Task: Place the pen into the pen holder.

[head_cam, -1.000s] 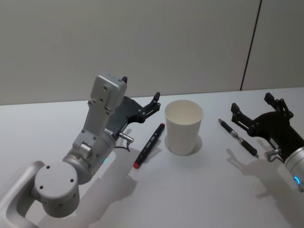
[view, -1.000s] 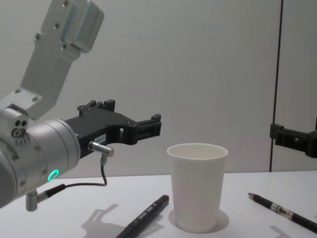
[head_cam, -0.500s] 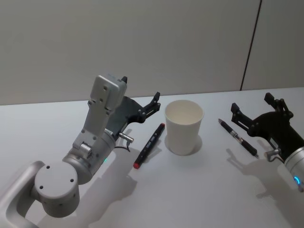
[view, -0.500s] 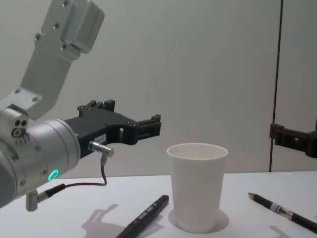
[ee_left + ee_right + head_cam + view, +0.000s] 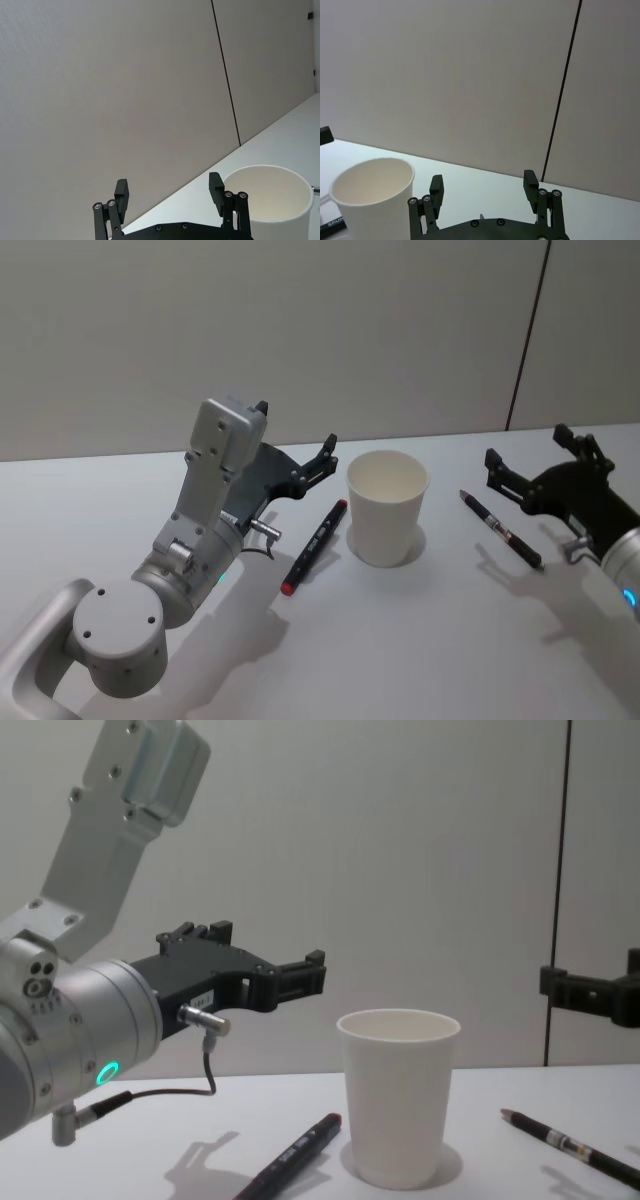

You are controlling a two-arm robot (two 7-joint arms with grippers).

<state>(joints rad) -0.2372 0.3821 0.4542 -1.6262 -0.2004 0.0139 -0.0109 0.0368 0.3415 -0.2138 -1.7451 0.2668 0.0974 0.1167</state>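
You are holding the left end effector wide open and empty beside the black marker, which is lying just left of the paper-cup pen holder. The right end effector is hovering open and empty near the thin pen, probably lining up a grasp.

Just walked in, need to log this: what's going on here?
Nothing is held yet. The plain white paper cup stands empty on the white table, with a black red-tipped marker lying to its left and a slim black pen to its right. The left gripper hovers open left of the cup; the right gripper hovers open by the slim pen.
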